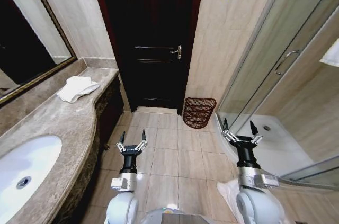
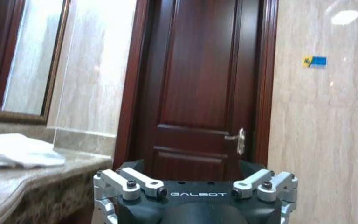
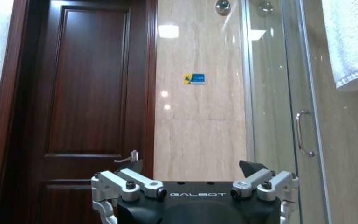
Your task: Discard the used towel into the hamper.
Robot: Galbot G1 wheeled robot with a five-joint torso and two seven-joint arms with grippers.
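A crumpled white towel [image 1: 77, 88] lies on the marble counter [image 1: 58, 123] at my left, toward its far end; the left wrist view shows the towel [image 2: 14, 150] on the counter edge. The hamper [image 1: 199, 112], a dark reddish-brown woven basket, stands on the floor against the wall right of the door. My left gripper [image 1: 132, 143] is raised in front of me over the floor, open and empty. Held up on the right near the shower glass, my right gripper [image 1: 240, 130] is open and empty too.
A dark wooden door [image 1: 153, 38] is shut straight ahead. A sink [image 1: 24, 173] is set in the counter near me, with a mirror [image 1: 24, 38] above. A glass shower enclosure [image 1: 286, 91] fills the right side. Tiled floor [image 1: 169, 150] lies between.
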